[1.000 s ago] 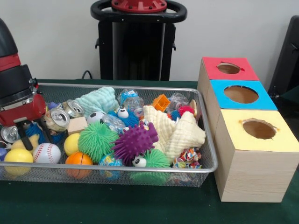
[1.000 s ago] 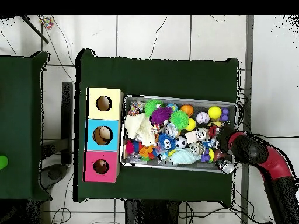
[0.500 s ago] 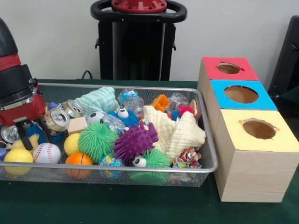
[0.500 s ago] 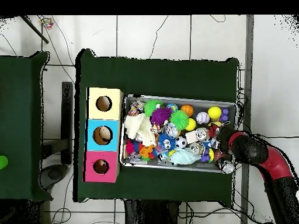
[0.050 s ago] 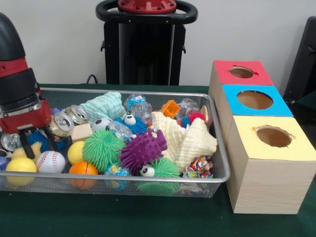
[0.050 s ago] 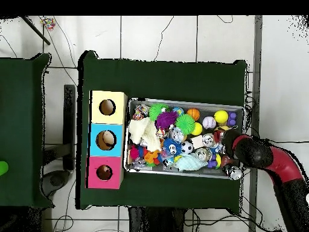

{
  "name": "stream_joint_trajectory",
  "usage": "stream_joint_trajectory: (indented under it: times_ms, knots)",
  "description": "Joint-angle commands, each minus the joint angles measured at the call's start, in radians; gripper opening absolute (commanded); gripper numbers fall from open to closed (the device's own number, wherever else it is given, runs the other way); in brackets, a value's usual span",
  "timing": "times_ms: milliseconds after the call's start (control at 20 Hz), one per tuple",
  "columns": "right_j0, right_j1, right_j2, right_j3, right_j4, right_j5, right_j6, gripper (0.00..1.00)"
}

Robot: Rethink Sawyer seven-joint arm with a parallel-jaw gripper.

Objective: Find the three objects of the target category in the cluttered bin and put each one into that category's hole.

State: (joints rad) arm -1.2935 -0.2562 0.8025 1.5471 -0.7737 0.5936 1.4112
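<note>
My gripper (image 5: pixel 37 148) hangs over the left end of the wire mesh bin (image 5: pixel 219 148). Its jaws are open beside a silver drink can (image 5: pixel 62 123), which lies in the clutter. A second can (image 5: pixel 77 114) lies behind it and a third (image 5: pixel 9 141) sits at the far left. To the right stand the sorting boxes: the red box (image 5: pixel 242 72), the blue box (image 5: pixel 255 99) and the yellow box (image 5: pixel 273 137), each with a round hole. In the overhead view the gripper (image 6: pixel 227 142) is at the right end of the bin (image 6: pixel 181 101).
The bin also holds spiky rubber balls in green (image 5: pixel 101 148) and purple (image 5: pixel 142 149), a baseball (image 5: pixel 50 162), yellow and orange balls, folded cloths (image 5: pixel 185 138), crumpled plastic bottles (image 5: pixel 139 107) and a wooden block (image 5: pixel 81 132). A dark green cloth (image 5: pixel 148 217) covers the table.
The gripper has turned slightly, and the silver can beside it still lies in the bin. The other objects in the bin have not moved.
</note>
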Motion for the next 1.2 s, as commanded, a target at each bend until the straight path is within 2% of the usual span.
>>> stream_joint_trajectory:
  times_ms: [50, 700, 1200]
  knots:
    - [0.019, -0.009, -0.270, -0.205, -0.244, -0.086, -0.005, 1.00]
    - [0.028, -0.005, -0.282, -0.220, -0.250, -0.130, -0.031, 1.00]
    - [0.046, -0.012, -0.299, -0.231, -0.291, -0.190, -0.025, 1.00]
